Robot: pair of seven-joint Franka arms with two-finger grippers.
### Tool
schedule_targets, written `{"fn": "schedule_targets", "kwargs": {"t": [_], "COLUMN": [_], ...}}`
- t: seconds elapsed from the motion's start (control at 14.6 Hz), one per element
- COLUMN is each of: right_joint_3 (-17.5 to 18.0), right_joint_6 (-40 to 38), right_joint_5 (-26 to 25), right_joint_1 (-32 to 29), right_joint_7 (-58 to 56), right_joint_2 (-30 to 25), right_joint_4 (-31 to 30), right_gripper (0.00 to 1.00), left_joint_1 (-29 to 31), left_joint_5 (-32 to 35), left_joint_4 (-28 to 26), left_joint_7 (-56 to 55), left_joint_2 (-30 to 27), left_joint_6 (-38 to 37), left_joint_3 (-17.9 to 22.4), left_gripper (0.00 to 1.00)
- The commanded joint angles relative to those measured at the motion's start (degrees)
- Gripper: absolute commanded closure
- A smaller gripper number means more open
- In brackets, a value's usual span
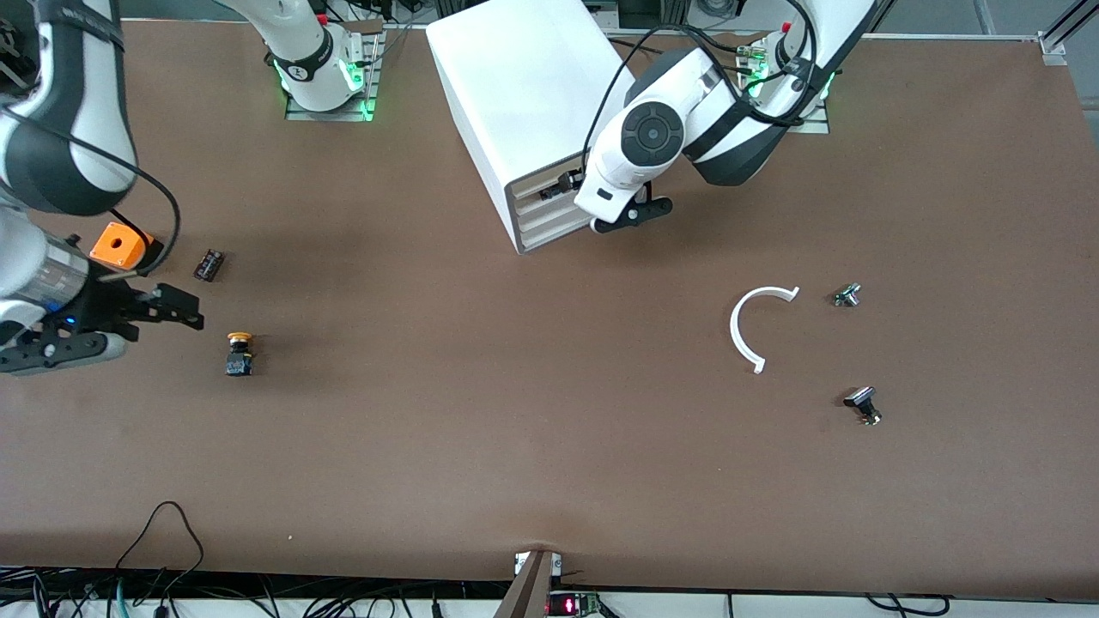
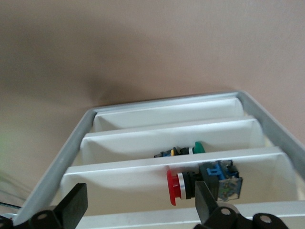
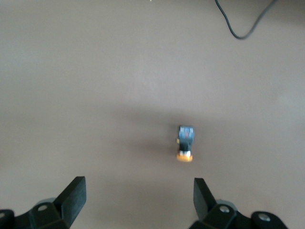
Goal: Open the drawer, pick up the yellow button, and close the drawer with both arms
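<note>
The button (image 1: 239,353) lay on its side on the bare bench (image 1: 481,412), toward the right arm's end and nearer the front camera than the orange box (image 1: 121,245) and the small black block (image 1: 209,264). The right gripper (image 1: 185,311) hung high over the bench, above and to one side of the button, its jaws spread apart and empty; in the right wrist view the button (image 3: 185,143) sat clear of both fingers (image 3: 74,195). The left gripper (image 1: 634,215) was at the front of the white cabinet (image 1: 524,103), jaws also apart and holding nothing. The left wrist view looked into the stacked drawers (image 2: 171,138), where a red-capped push-button (image 2: 190,185) and a green-capped one (image 2: 183,151) lay in separate trays. A white curved piece (image 1: 751,330) and two small dark parts (image 1: 863,403) lay toward the left arm's end.
</note>
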Motion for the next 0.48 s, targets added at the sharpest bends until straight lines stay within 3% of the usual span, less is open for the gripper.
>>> {"fn": "schedule_targets", "kwargs": {"t": [0.0, 0.27, 0.41], "right_joint_3": [11.0, 18.65, 19.02], "right_joint_6": [-9.84, -17.14, -19.35], "right_joint_5": [-4.95, -6.54, -6.54], "right_joint_1": [-6.81, -11.64, -12.09], "right_joint_7": [8.46, 15.86, 17.27], "right_joint_2": [-2.58, -9.43, -12.42], "right_joint_4": [6.08, 6.09, 6.0], "right_gripper": [0.0, 0.0, 0.0], "left_joint_1": [5.44, 12.73, 14.06], "left_joint_5": [0.48, 4.76, 11.35], "left_joint_4": [6.99, 15.07, 20.0], "left_joint_7": [4.36, 13.42, 19.29], "left_joint_2": [-0.03, -0.38, -0.38], "left_joint_6": [-6.98, -17.51, -23.32], "left_joint_3": [-0.36, -0.27, -0.18], "left_gripper": [0.01, 0.01, 0.01]}}
